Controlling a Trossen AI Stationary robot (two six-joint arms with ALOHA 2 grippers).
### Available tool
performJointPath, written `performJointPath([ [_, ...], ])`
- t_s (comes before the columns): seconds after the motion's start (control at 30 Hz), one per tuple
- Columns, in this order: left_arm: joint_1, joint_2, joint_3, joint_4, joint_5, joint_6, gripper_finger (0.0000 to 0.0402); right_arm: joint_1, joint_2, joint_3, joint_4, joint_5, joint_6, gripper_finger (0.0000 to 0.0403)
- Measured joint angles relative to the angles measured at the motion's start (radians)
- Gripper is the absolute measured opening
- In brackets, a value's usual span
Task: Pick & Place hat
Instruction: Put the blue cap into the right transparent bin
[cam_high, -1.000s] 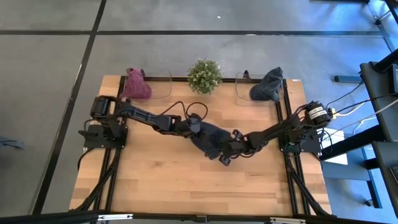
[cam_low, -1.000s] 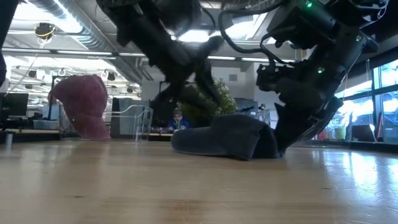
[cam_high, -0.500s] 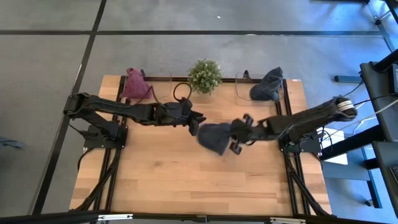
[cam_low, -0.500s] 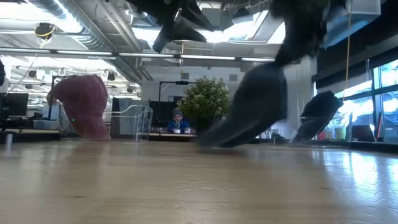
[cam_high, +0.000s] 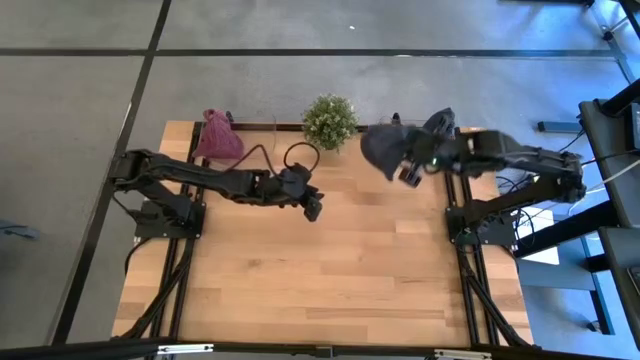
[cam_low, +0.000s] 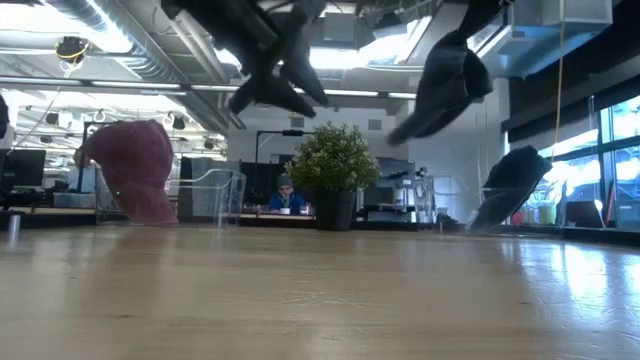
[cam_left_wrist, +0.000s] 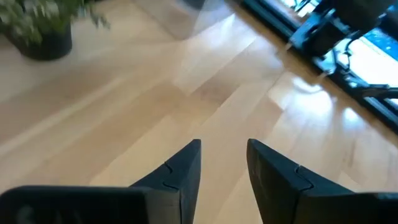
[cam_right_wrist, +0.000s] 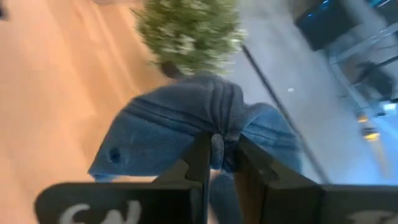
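A dark blue-grey hat (cam_high: 378, 150) (cam_low: 445, 82) hangs in the air from my right gripper (cam_high: 408, 172) (cam_right_wrist: 219, 148), which is shut on it above the table's far right part, between the plant and the right clear bin. My left gripper (cam_high: 313, 206) (cam_left_wrist: 224, 150) is open and empty above the table's middle, left of the hat. A maroon hat (cam_high: 217, 138) (cam_low: 135, 170) sits in a clear bin at the far left. Another dark hat (cam_high: 436, 132) (cam_low: 515, 185) sits in the clear bin at the far right. My right gripper pinches a bunched fold of the hat's cloth (cam_right_wrist: 217, 138) between its two fingers. The hat is lifted clear of the table and hangs slack below and beyond the fingers (cam_right_wrist: 198, 155), its body spreading out toward the plant.
A potted plant (cam_high: 329, 121) (cam_low: 334, 170) stands at the middle of the far edge, close to the held hat. Clear bins (cam_low: 215, 195) flank it. Bare wooden table (cam_high: 320, 270) lies toward the near edge.
My right gripper has lifted the hat off the table's middle and carried it up and toward the far right, next to the plant; the hat now hangs clear. My left gripper has come off the hat and drawn upward.
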Motion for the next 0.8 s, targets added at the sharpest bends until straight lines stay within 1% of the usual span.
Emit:
performJointPath([
  [0.07, 0.0, 0.026, 0.0, -0.006, 0.0, -0.021, 0.0123, -0.061, 0.0, 0.034, -0.026, -0.005, -0.112, 0.005],
  [0.23, 0.0, 0.077, 0.0, -0.009, 0.002, -0.054, 0.0125, -0.23, -0.002, 0.08, -0.044, -0.076, -0.372, 0.005],
  [0.37, 0.001, 0.088, -0.001, -0.007, 0.001, -0.055, 0.0123, -0.366, -0.004, 0.085, -0.052, -0.123, -0.516, 0.005],
  [0.57, 0.035, 0.083, 0.0, 0.003, 0.0, -0.055, 0.0125, -0.532, -0.003, 0.075, -0.06, -0.184, -0.644, 0.005],
  [0.8, 0.095, 0.083, 0.0, 0.014, 0.002, -0.054, 0.0123, -0.656, 0.005, 0.075, 0.007, -0.213, -0.763, 0.005],
])
